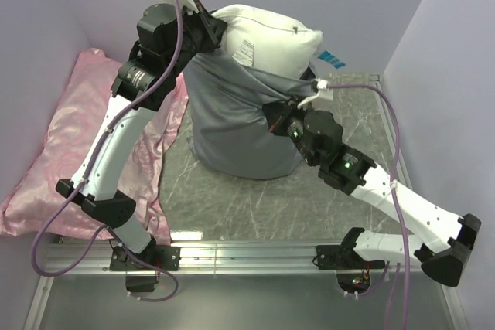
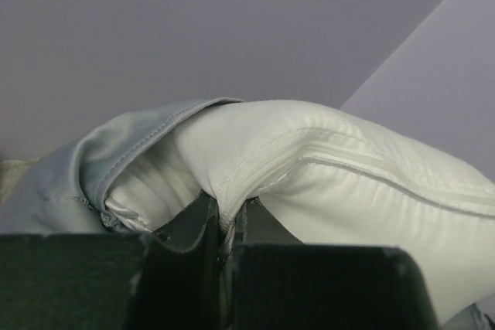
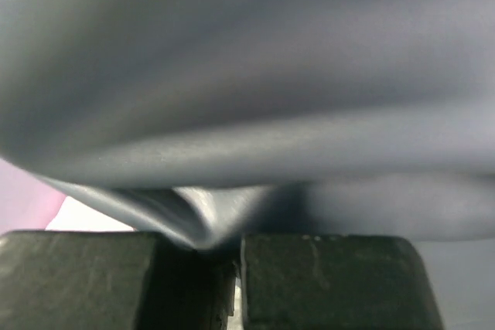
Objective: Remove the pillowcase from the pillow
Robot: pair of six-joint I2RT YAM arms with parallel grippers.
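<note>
A: Where is the pillow [image 1: 267,42] sitting?
B: In the pillowcase [image 1: 232,133], near the table's [image 1: 232,206] far edge; only its top is showing. The left gripper [image 2: 226,236] is pinching the pillow, and the right gripper [image 3: 230,246] is pinching the pillowcase.

white label [image 1: 246,52] on pillow [image 1: 272,35], print too small to read

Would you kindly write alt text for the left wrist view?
The left gripper pinches a fold of the plump white pillow. The grey-blue fabric pillowcase is peeled back at left, against a plain lilac wall.
</note>
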